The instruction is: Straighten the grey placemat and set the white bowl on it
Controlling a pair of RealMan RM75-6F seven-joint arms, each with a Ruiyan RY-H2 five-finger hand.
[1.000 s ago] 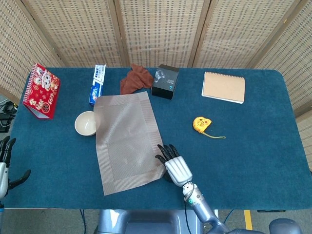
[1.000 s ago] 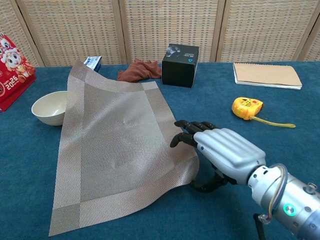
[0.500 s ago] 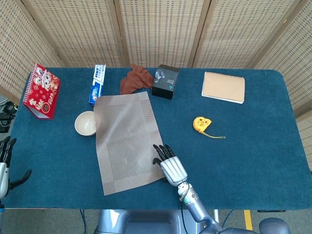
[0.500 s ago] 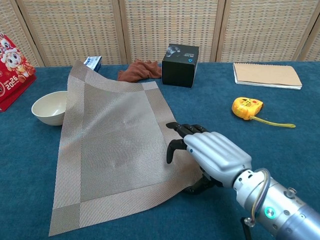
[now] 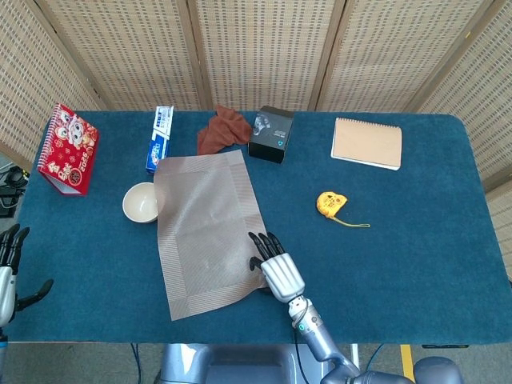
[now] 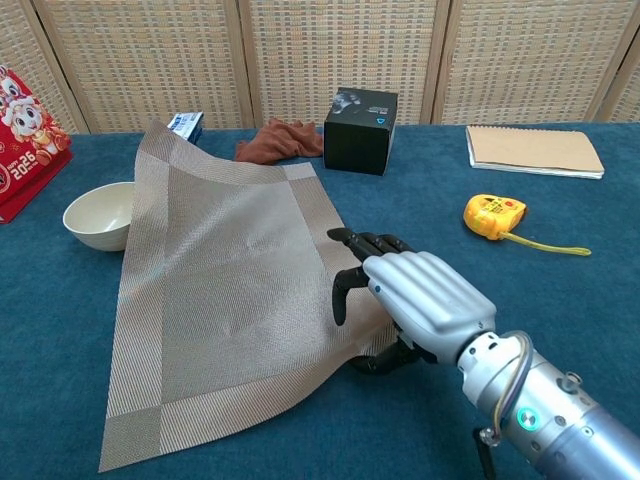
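Right robot hand (image 6: 415, 295) shifted left — grips placemat (image 5: 206, 228) edge — blue tabletop (image 5: 416, 240).

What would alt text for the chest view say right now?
The right hand grips the near right edge of the grey placemat, which lies skewed on the blue table. A white bowl sits at the mat's left edge, whose far corner rides up beside it. Behind are a black box, brown cloth, notebook and yellow tape measure.

placemat (image 5: 206, 230) center-left of frame, bowl (image 5: 140, 202) touching its left edge; right hand (image 5: 274, 268) on its lower-right corner; left hand (image 5: 10, 268) bottom-left.
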